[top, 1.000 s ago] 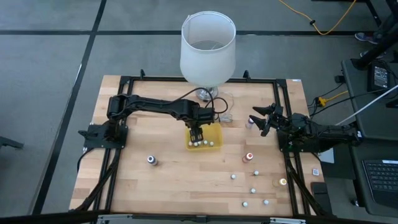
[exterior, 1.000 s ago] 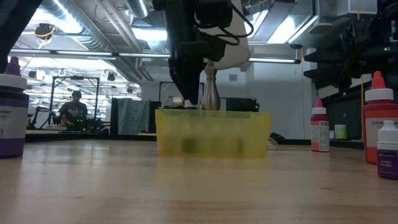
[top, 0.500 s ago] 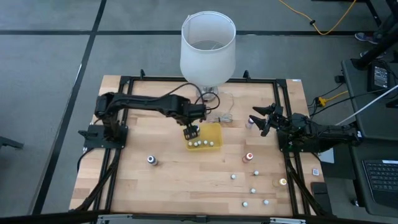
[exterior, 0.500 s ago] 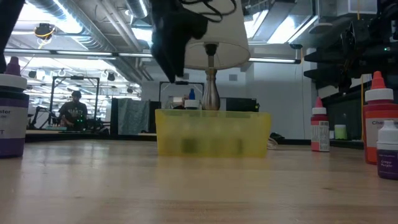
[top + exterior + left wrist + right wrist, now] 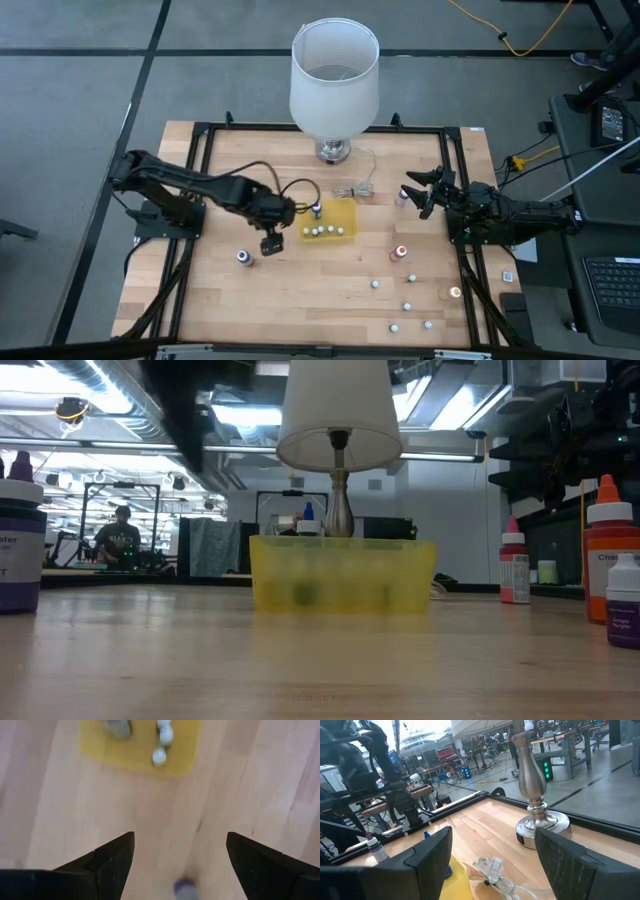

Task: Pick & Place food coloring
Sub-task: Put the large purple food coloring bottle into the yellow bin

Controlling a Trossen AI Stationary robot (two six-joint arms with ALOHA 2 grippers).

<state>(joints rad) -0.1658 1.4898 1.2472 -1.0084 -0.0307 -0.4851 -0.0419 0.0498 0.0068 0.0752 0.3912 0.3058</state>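
Table (image 5: 300, 290): light wood planks, black frame. Tray (image 5: 344, 214): translucent yellow, white bottle caps (image 5: 322, 231) inside plus a blue one (image 5: 315, 210) at its 10 o'clock corner. Lamp (image 5: 335, 70): white shade, silver base. Bottle (image 5: 609, 560) at 3 o'clock: white, orange-red cap. Bottle (image 5: 20, 545) at 9: purple label. Both arms black.

The wooden table (image 5: 300, 290) carries a yellow tray (image 5: 345, 212) near its middle and a lamp base (image 5: 333, 152) at the far edge, a coiled cord (image 5: 356, 188) between them. Food coloring bottles (image 5: 407, 305) stand scattered toward the near right corner, one purple-topped bottle (image 5: 243, 258) alone left of the tray.
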